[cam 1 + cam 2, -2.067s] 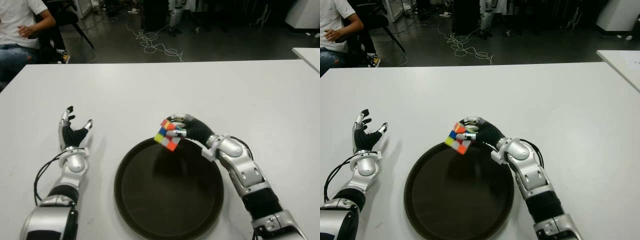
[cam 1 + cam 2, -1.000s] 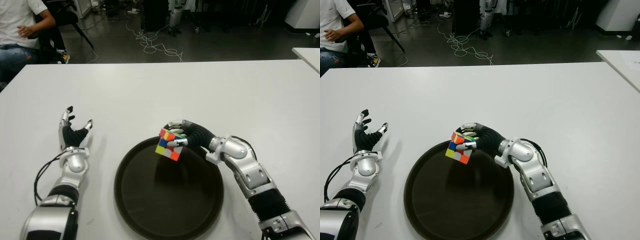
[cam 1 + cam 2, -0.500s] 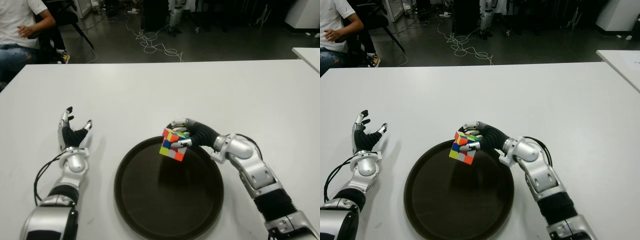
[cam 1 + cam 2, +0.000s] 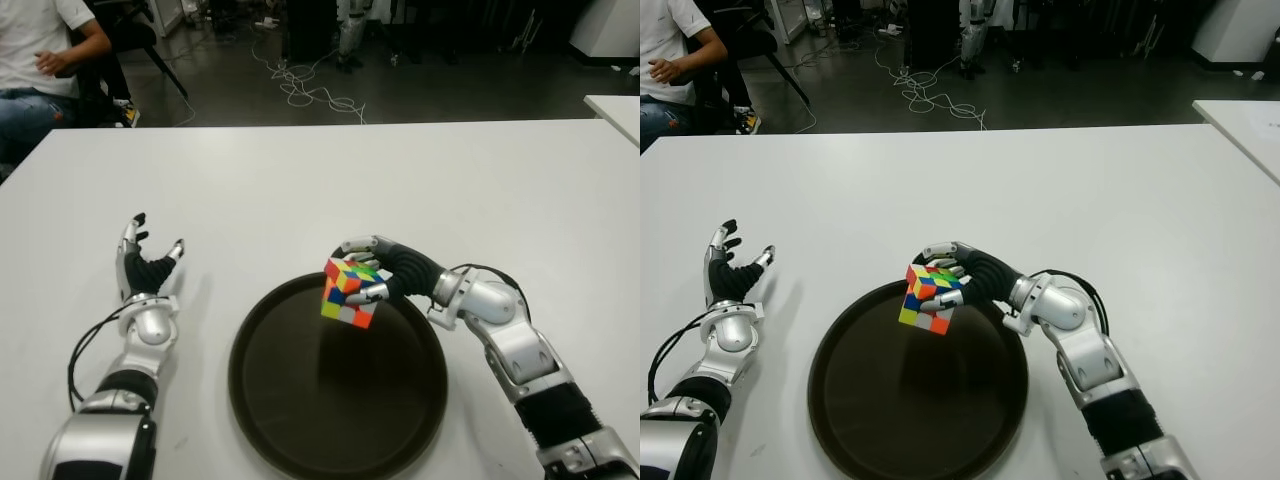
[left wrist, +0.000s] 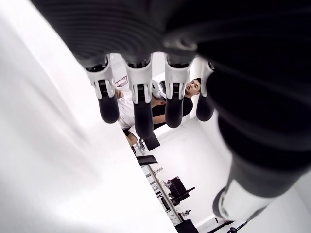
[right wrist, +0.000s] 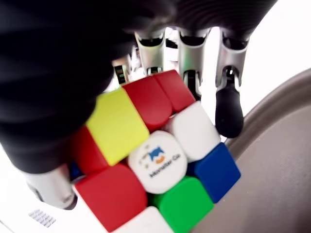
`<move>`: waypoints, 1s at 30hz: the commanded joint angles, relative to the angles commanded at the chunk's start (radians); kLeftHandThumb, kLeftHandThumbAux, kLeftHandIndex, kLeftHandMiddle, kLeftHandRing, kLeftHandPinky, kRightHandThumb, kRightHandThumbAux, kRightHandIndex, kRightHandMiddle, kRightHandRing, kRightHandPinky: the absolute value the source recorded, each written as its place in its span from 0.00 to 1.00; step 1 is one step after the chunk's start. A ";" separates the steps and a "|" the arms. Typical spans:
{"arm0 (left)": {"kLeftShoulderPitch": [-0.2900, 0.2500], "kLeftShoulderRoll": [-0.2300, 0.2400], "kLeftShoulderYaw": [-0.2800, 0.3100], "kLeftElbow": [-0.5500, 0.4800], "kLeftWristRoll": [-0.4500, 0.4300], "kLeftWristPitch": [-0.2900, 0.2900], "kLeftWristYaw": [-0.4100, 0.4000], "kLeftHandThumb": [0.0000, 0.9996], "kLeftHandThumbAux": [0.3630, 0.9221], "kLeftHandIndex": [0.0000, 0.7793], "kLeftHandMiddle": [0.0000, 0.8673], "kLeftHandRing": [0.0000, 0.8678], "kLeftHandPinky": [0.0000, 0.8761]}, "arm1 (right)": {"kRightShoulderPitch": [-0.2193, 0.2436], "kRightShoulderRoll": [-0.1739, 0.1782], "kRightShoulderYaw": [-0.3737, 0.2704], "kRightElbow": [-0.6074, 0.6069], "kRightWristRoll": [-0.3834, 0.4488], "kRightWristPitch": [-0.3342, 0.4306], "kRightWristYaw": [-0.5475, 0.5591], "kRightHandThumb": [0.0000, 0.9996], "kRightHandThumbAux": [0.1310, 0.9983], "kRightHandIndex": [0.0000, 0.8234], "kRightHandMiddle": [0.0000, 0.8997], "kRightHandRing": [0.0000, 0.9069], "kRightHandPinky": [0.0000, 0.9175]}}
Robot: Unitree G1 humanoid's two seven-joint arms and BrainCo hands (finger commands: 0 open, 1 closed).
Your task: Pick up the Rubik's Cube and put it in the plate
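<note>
The right hand is raised, its arm bent at the elbow and reaching in toward the middle, wrist turned so the palm faces left. Its fingers and thumb are curled in a firm grasp. The left hand shows at the far left, palm facing right, fingers spread and straight, holding nothing.

We are in a robotics lab: loose cables on the dark floor, a seated person, white counter.

Multicoloured Rubik's Cube — dark brown plate — white table
</note>
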 joint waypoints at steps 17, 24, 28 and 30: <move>-0.001 -0.002 0.012 0.009 -0.011 0.006 -0.012 0.00 0.74 0.16 0.17 0.16 0.11 | -0.003 -0.015 0.007 0.013 0.000 -0.041 0.044 0.68 0.69 0.53 0.89 0.91 0.89; -0.001 -0.002 0.011 0.008 -0.010 0.004 -0.009 0.00 0.72 0.17 0.16 0.15 0.10 | 0.001 -0.018 0.014 0.008 -0.022 -0.040 0.032 0.68 0.69 0.53 0.89 0.92 0.90; -0.001 -0.001 0.011 0.009 -0.008 0.003 -0.007 0.00 0.70 0.17 0.17 0.16 0.12 | 0.003 -0.018 0.014 0.004 -0.034 -0.030 0.024 0.68 0.69 0.53 0.89 0.91 0.89; -0.001 -0.001 0.012 0.011 -0.009 0.004 -0.009 0.00 0.69 0.17 0.17 0.17 0.13 | 0.005 -0.017 0.015 0.005 -0.046 -0.037 0.013 0.68 0.69 0.53 0.89 0.91 0.89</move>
